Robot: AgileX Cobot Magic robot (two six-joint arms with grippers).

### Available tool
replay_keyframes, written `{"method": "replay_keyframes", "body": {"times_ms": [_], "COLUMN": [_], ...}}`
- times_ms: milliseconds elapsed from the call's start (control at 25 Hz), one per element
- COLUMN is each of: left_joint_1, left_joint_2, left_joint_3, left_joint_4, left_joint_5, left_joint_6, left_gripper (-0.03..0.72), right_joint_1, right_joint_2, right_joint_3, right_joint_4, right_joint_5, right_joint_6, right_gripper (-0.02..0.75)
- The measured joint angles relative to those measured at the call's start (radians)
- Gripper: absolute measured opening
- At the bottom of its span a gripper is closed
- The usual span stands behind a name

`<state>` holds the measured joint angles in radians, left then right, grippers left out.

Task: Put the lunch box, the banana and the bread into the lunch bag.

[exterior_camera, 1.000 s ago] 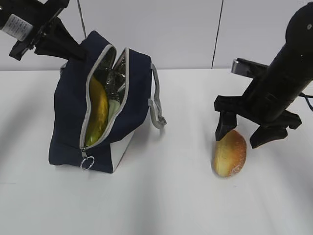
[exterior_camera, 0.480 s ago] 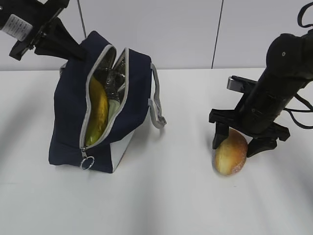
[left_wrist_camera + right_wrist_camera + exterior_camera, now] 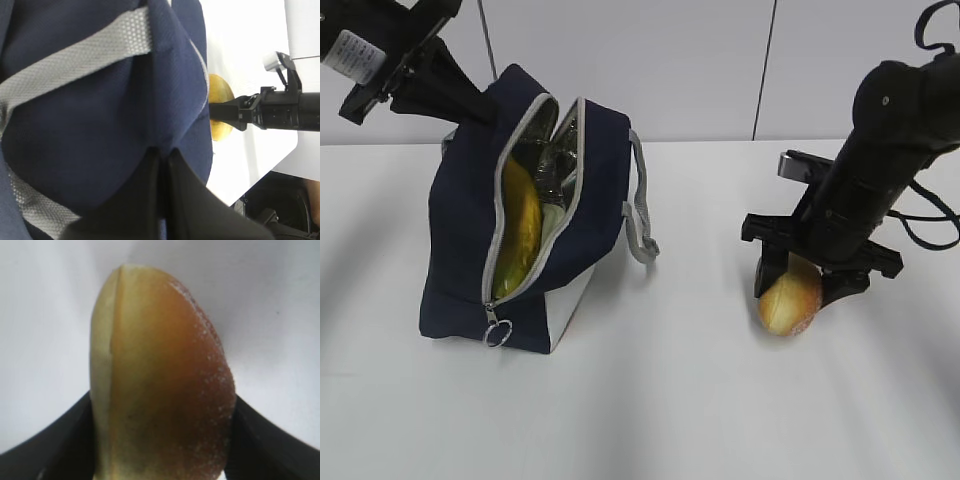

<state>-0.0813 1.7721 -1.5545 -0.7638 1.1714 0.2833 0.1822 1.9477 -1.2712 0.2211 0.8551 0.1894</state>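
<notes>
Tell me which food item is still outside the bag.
The bread, just being lifted off the table between the right tool's fingers; the banana is already inside the bag.

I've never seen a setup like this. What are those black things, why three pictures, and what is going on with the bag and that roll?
The black things are two robot arms ending in pincers. One picture looks at the white table from in front; the other two come from cameras on the arms' wrists. The left gripper is shut on the fabric of the navy lunch bag, holding it up with its zipper open; the banana is already inside. The right gripper has its fingers on either side of the bread, which it is just lifting off the table, seen close up in its wrist view.
</notes>
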Motion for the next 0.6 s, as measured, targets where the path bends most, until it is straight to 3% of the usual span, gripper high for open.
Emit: {"method": "replay_keyframes", "body": {"times_ms": [360, 600], "left_joint_1": [0.000, 0.000], "left_joint_2": [0.000, 0.000], "left_joint_3": [0.000, 0.000], "left_joint_4": [0.000, -0.001], "left_joint_5": [0.002, 0.002], "left_joint_6": [0.000, 0.000], "left_gripper": [0.001, 0.001], "right_joint_1": [0.000, 0.041], "right_joint_2": [-0.027, -0.080], "right_joint_3": [-0.286, -0.514], "right_joint_4": [0.014, 0.152], "right_joint_5": [0.248, 0.331], "right_joint_6": [-0.072, -0.184], "right_gripper": [0.464, 0.460]}}
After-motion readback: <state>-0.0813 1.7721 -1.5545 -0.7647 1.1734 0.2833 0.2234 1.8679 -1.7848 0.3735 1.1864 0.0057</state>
